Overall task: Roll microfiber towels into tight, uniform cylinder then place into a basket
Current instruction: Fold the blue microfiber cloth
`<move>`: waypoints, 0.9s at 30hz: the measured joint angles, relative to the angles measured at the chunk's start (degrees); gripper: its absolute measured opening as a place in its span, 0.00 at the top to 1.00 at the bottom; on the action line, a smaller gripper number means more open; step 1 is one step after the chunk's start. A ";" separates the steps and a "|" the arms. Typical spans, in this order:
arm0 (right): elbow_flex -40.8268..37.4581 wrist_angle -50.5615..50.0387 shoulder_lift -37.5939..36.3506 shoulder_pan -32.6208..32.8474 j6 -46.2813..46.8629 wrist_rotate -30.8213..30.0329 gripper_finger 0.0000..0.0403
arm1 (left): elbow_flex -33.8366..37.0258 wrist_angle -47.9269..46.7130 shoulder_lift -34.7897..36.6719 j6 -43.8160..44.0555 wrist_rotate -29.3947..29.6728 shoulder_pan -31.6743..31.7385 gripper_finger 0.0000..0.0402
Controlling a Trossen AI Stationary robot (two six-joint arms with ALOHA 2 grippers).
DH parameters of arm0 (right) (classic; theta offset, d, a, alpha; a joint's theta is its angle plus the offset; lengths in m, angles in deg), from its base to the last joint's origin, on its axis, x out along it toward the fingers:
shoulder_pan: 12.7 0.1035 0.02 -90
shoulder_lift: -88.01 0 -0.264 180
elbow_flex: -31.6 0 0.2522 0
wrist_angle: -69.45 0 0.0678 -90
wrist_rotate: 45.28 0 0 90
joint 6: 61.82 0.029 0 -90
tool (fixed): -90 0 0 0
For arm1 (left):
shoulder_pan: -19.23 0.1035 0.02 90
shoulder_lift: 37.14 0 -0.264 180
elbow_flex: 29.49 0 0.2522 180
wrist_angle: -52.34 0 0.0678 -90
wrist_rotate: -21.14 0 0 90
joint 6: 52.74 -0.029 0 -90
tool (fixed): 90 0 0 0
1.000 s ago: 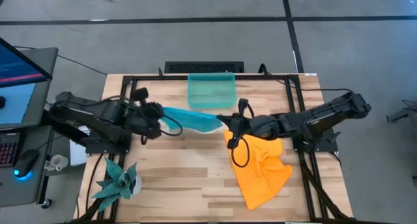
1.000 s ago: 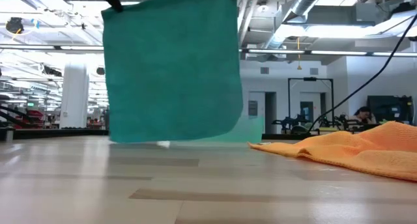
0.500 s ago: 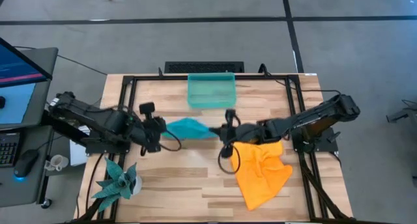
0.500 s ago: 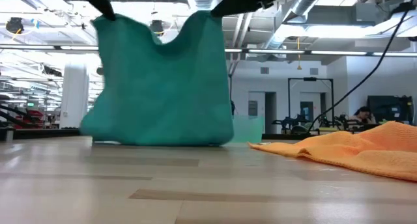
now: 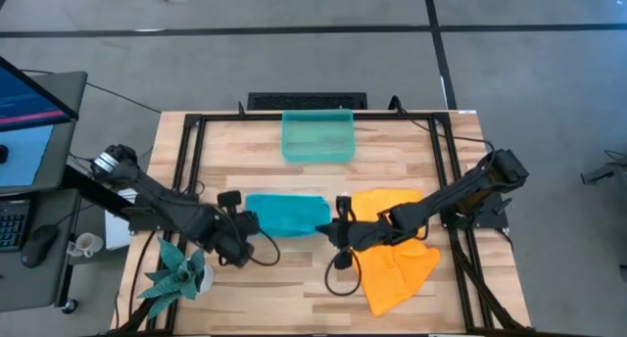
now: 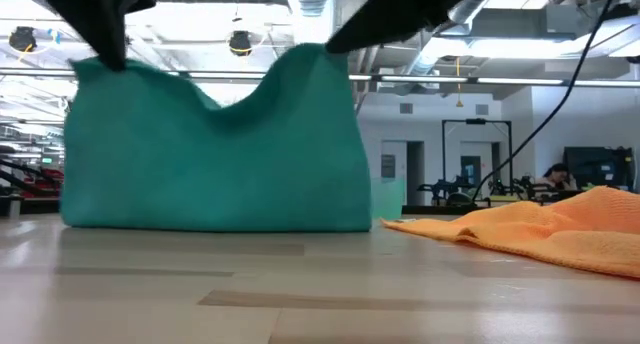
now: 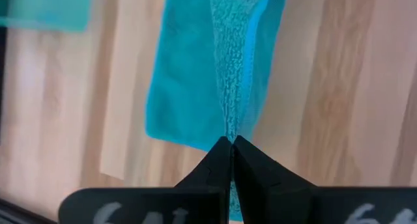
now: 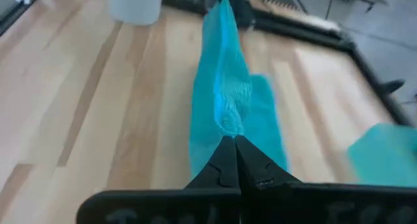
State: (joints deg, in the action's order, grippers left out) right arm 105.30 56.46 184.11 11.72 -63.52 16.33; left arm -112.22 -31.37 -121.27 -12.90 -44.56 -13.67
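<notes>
The teal-blue microfiber towel (image 5: 286,214) hangs between my two grippers over the middle of the table, and its lower edge (image 6: 215,224) rests on the wood. My left gripper (image 5: 247,223) is shut on its left upper corner. My right gripper (image 5: 336,229) is shut on its right upper corner. The upper edge sags between them (image 6: 235,89). The orange towel (image 5: 395,254) lies crumpled on the table under the right arm. The teal-green basket (image 5: 317,137) stands at the far edge, apart from both grippers. My left gripper pinches the towel's left upper corner (image 7: 230,129) between its two shut fingers, slanting down from the table's left. The cloth falls away from the fingertips down to the table and hangs slack. My right gripper pinches the towel's right upper corner (image 8: 228,126) between its two shut fingers, coming from the table's right and slanting slightly down. The cloth runs from the fingertips toward the other gripper, and its lower part rests on the table.
A teal spiky plant figure (image 5: 176,274) stands at the near left corner, close to the left arm. A black frame (image 5: 196,121) borders the table. Bare wood (image 5: 284,278) lies on the near side of the teal towel.
Both grippers have sunk and come toward the table's near edge, still shut on the towel's upper corners. The teal towel hung clear of the table before. Now its lower edge has landed on the wood and its upper edge sags between the grippers.
</notes>
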 joint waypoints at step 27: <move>1.60 -3.00 11.84 1.65 12.23 -4.52 1.00 | -0.02 -4.14 -16.16 13.11 4.29 -0.63 1.00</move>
State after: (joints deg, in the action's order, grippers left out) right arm 106.90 53.46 195.95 13.37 -51.29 11.82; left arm -112.25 -35.51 -137.43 0.21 -40.28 -14.31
